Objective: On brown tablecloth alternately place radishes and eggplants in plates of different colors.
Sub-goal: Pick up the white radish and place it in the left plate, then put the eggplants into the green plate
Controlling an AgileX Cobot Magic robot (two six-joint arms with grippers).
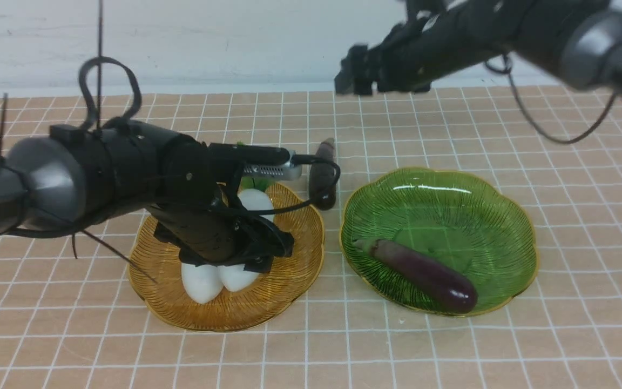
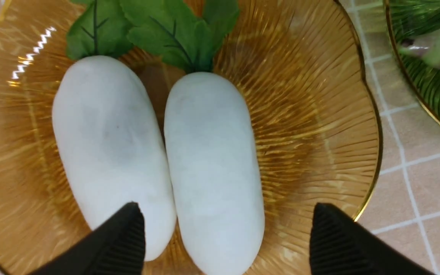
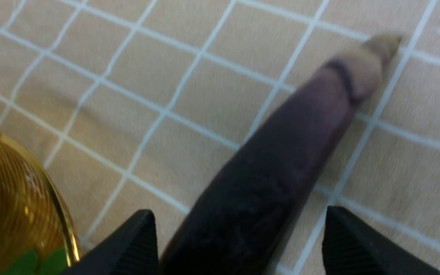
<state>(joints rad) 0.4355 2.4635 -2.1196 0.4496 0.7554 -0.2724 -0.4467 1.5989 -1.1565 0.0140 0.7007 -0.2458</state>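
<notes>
On amber plate [image 1: 295,254]: two radishes [image 2: 212,172]. Green plate [image 1: 505,216]: eggplant [image 1: 424,273]; second eggplant [image 1: 319,181] on cloth [image 1: 451,351]. Left hand [image 2: 227,214], right hand [image 3: 239,217] wide.

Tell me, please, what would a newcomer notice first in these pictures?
Two white radishes lie side by side in the amber plate, right below the open left tool. Beside it, the green plate holds one dark eggplant. A second eggplant lies on the brown tablecloth behind the gap between the plates, with the open right tool above it.
</notes>
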